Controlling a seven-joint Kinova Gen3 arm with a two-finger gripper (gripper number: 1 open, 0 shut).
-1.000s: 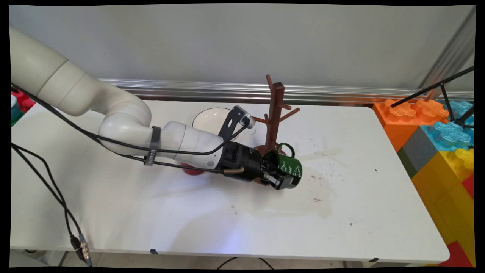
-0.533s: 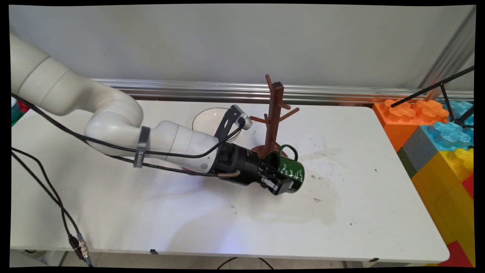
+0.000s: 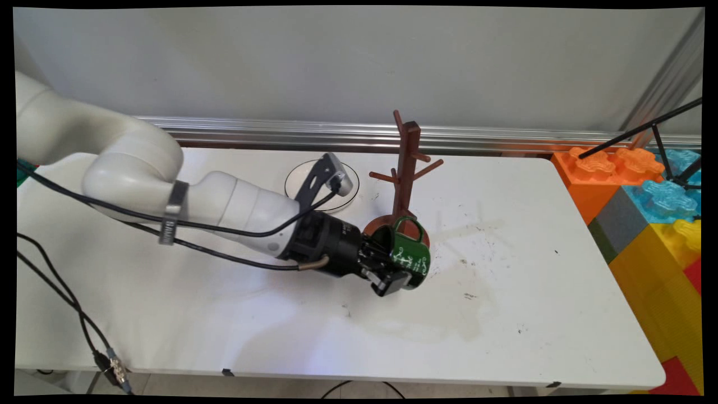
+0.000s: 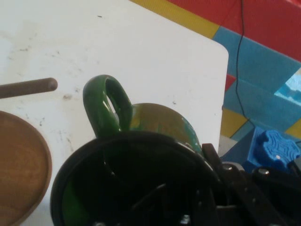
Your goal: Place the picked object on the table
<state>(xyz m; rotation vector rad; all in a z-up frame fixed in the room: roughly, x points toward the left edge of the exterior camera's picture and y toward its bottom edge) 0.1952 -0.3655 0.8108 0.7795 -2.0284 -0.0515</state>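
Observation:
A dark green mug (image 3: 411,257) with white markings is held tipped on its side well above the table, its handle (image 3: 408,225) pointing up. My gripper (image 3: 387,269) is shut on the mug's rim, one finger inside and one outside. In the hand view the mug (image 4: 155,127) fills the lower half, with its dark mouth toward the camera and its handle (image 4: 106,106) at upper left. A brown wooden mug tree (image 3: 405,168) stands right behind the mug, and its round base (image 4: 19,165) lies at the hand view's left edge.
A white bowl (image 3: 314,178) sits behind my wrist, partly hidden. Big coloured foam blocks (image 3: 656,224) stand off the table's right end, with a black tripod leg (image 3: 639,132) above them. Scuff marks and a stain (image 3: 471,280) lie on the table to the right of the mug.
My arm has drawn back to the left and toward the table's near side, carrying the mug with it. The mug has turned so its handle stands more upright.

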